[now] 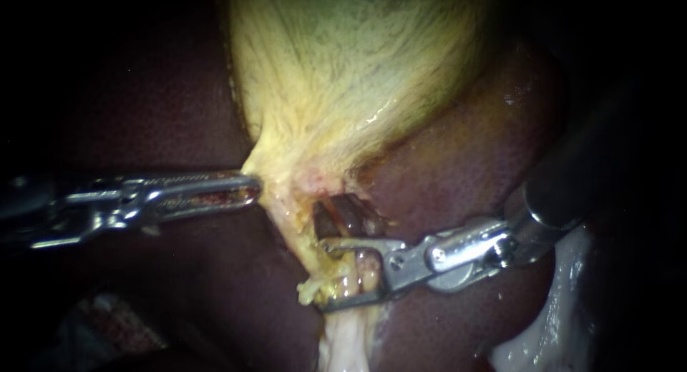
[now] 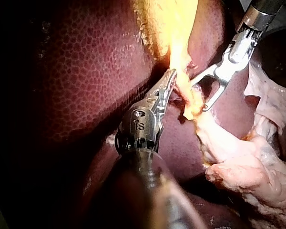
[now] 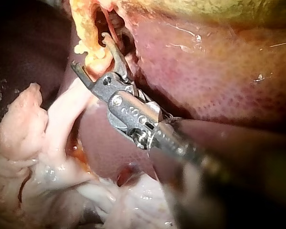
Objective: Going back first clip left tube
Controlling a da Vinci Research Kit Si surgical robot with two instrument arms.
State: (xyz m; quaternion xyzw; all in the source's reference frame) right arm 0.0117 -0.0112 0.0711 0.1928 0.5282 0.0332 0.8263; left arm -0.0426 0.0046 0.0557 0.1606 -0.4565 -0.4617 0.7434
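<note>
The yellow gallbladder (image 1: 343, 71) hangs in the upper middle of the endoscope view, lying on the dark red liver (image 1: 465, 164). My left instrument (image 1: 252, 189) comes in from the left, its jaws shut on the gallbladder's narrow lower edge; the left wrist view shows the same hold (image 2: 172, 75). Below the neck, pale tubes (image 1: 343, 275) run down from a dark opening in the tissue (image 1: 336, 216). My right instrument (image 1: 322, 275) stands open, one thin jaw above and one below these tubes. The same straddle shows in the right wrist view (image 3: 89, 50). I cannot make out a clip.
A pale strand (image 1: 347, 343) continues down from the tubes. Whitish fatty tissue (image 1: 551, 329) lies at the lower right, seen as lumpy folds (image 3: 43, 157) under and beside my right instrument. Liver surrounds both shafts.
</note>
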